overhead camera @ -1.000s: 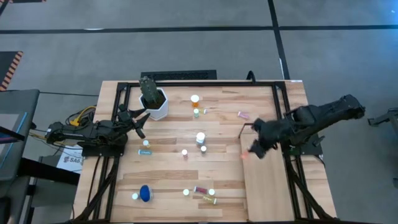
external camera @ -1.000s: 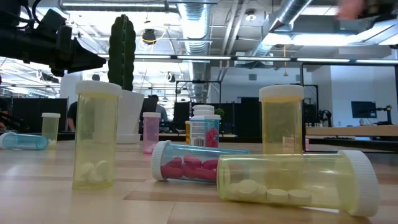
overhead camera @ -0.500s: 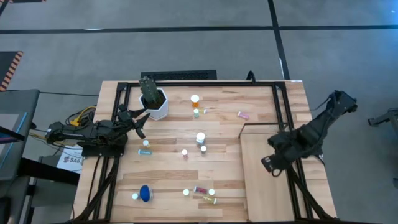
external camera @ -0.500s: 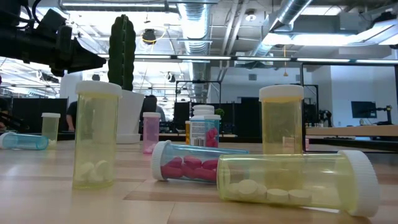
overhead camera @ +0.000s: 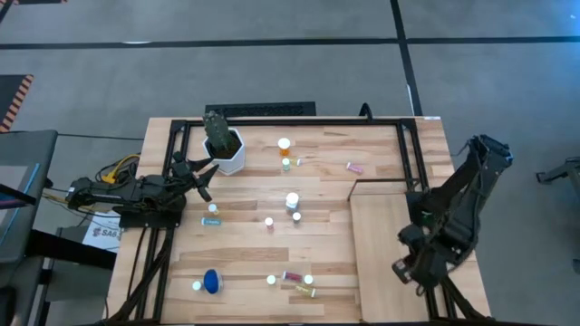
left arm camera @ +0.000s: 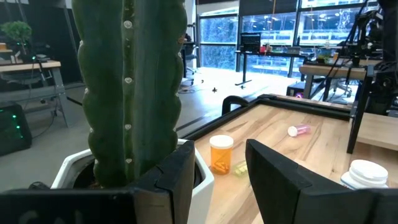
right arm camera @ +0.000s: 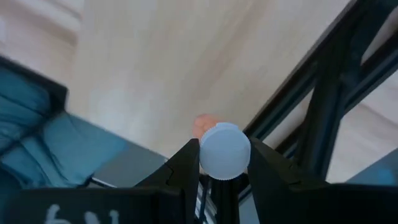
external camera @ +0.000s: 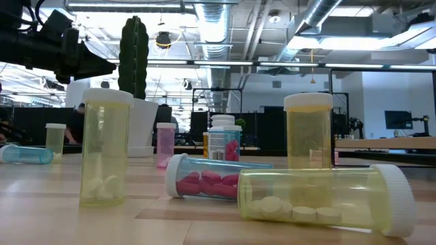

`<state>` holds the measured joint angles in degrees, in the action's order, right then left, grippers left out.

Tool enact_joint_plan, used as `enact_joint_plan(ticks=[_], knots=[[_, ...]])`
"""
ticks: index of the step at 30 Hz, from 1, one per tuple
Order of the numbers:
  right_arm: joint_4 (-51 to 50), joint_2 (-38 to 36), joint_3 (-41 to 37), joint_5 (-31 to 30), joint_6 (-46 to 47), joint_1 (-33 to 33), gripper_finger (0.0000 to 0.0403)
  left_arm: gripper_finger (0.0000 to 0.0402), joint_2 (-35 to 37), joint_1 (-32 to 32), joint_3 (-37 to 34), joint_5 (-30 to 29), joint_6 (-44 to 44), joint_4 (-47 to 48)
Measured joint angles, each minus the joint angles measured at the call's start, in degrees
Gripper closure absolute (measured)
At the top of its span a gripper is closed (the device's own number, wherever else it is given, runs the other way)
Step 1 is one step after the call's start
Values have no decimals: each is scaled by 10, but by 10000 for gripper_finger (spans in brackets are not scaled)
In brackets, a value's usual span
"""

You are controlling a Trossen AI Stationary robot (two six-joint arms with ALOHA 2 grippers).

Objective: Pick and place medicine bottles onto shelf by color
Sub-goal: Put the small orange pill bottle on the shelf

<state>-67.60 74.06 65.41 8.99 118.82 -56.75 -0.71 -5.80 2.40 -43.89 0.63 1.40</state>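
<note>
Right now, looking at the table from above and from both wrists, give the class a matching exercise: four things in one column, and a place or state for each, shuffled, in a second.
Things:
1. right gripper
2. left gripper
3. orange bottle
4. blue bottle

Places or states:
A. lies near the table's front left
B. open, beside the cactus pot
C. shut on a white-capped bottle, over the shelf
D. stands upright right of the cactus pot

Pairs: 1-C, 2-B, 3-D, 4-A
</note>
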Motion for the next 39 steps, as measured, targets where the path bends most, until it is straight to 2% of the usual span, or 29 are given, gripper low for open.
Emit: enact_joint_plan(ticks=[6, 14, 18, 30, 39], knots=[[49, 45, 0, 0, 48, -48, 274, 267, 0, 0, 0, 0, 0, 0], [71, 98, 0, -1, 43, -78, 274, 267, 0, 0, 0, 0, 0, 0], [78, 115, 0, -25, 37, -89, 274, 267, 0, 0, 0, 0, 0, 0], [92, 119, 0, -110, 15, -104, 274, 267, 0, 0, 0, 0, 0, 0], [82, 119, 0, -111, 11, -103, 274, 267, 0, 0, 0, 0, 0, 0]])
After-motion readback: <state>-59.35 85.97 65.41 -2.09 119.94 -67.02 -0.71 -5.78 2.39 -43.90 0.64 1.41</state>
